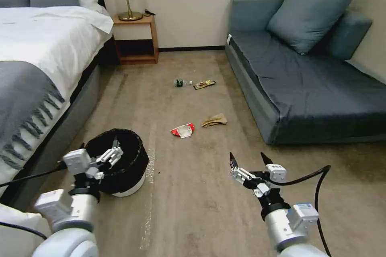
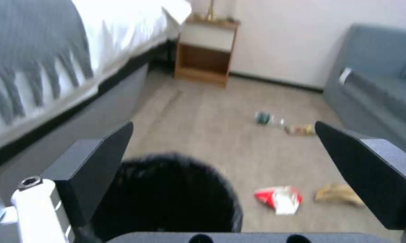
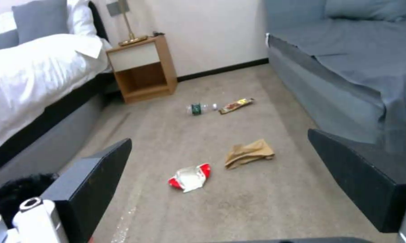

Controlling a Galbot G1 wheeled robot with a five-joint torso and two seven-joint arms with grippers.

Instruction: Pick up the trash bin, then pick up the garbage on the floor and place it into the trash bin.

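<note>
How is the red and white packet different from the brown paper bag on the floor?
The red-and-white packet is bright, with a white middle and red ends; the paper bag is plain tan all over. The packet lies nearer the trash bin; the bag lies nearer the sofa. Both are crumpled and lie flat on the carpet, side by side but apart.

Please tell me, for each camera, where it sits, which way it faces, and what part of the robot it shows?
Head: up high, looking down the floor; both arms, left pincer at the bin, right pincer open above carpet.
Left wrist: behind its open fingers, over the bin.
Right wrist: behind its open fingers, facing the nightstand.
All share the packet.
</note>
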